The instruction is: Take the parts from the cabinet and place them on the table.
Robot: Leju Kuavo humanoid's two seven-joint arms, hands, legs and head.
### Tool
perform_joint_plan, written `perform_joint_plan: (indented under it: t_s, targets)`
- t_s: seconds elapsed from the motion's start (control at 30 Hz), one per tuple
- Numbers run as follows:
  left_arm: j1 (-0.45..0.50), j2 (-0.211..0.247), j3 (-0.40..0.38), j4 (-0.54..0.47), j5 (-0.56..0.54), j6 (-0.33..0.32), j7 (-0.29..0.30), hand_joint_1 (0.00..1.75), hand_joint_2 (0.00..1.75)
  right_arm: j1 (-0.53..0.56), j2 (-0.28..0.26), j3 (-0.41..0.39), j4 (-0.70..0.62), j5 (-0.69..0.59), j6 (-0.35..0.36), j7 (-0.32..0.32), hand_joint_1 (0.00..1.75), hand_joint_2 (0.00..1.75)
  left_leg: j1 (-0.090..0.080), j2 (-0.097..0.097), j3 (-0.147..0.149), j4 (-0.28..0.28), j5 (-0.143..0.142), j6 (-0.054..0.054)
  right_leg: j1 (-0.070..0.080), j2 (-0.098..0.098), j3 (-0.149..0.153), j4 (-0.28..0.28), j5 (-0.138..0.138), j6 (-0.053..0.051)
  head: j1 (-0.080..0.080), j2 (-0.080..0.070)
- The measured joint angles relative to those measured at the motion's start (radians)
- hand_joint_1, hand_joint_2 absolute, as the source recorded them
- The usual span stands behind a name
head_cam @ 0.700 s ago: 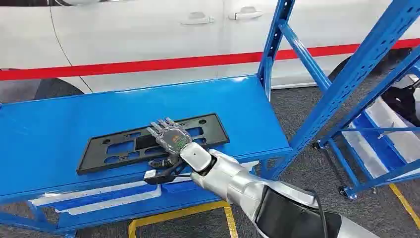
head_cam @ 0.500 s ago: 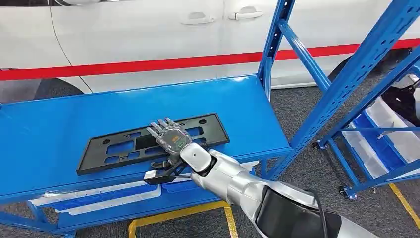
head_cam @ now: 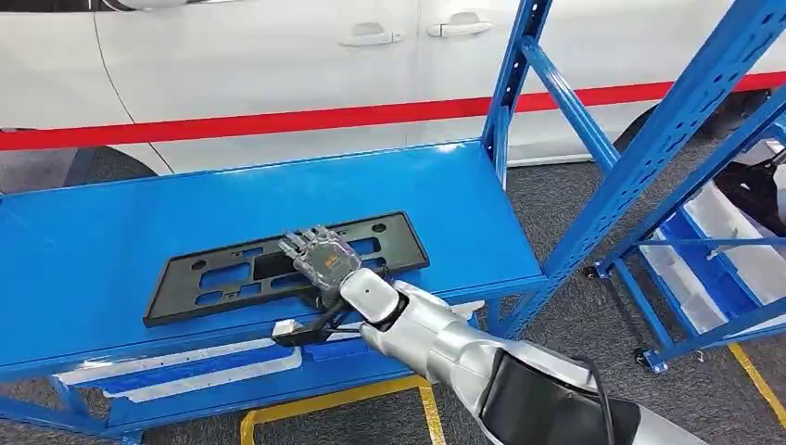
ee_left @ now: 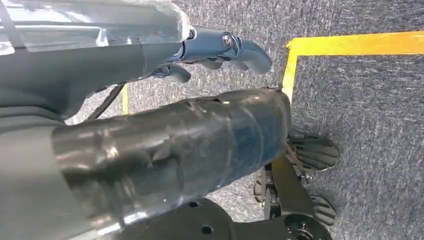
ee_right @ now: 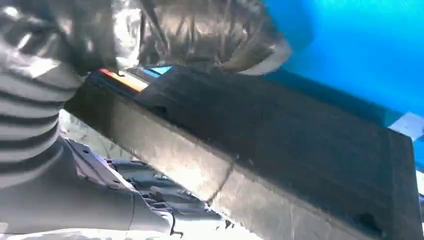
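A flat black plate frame with several cut-outs lies on the blue shelf table, close to its front edge. My right hand is at the frame's front middle. Its fingers lie over the top face, and the thumb is hidden below the edge. In the right wrist view the frame runs across close up, with the film-wrapped fingers curled over it. My left hand hangs above grey carpet with nothing in it, its fingers apart from the thumb.
A white car with a red stripe stands just behind the table. Blue rack uprights slant across the right side, with low blue shelves and white trays beyond them. Yellow floor lines run under the table's front.
My right hand has settled slightly lower and nearer on the frame, and its fingers have curled down more. The frame itself has not visibly shifted.
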Motion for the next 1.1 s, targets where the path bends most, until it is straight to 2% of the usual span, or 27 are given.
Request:
perform_joint_plan:
  t_s: [0.83,0.97,1.1]
  targets:
    - [0.0,-0.001,0.026,0.0,-0.017,0.0,0.003,0.0,0.0,0.015,-0.009,-0.023,-0.016,-0.005,-0.02,-0.032,1.75,1.75,0.0,0.0,0.0,0.0,0.0,0.0,0.0,0.0,0.0,0.0,-0.001,0.0,0.0,0.0]
    - [0.0,-0.002,0.031,0.0,-0.017,0.002,-0.001,0.0,0.0,0.034,-0.014,-0.034,-0.035,-0.037,-0.066,-0.084,1.75,1.75,0.0,0.0,0.0,0.0,-0.001,0.0,0.0,0.0,0.0,0.0,-0.001,0.0,0.0,0.0]
    - [-0.001,-0.003,0.044,0.0,-0.015,-0.009,-0.032,0.0,0.0,0.066,-0.023,-0.049,-0.082,-0.051,-0.106,-0.12,1.75,1.75,0.0,0.001,0.001,0.0,-0.001,-0.001,0.0,0.002,0.0,0.0,-0.001,0.0,0.0,0.0]
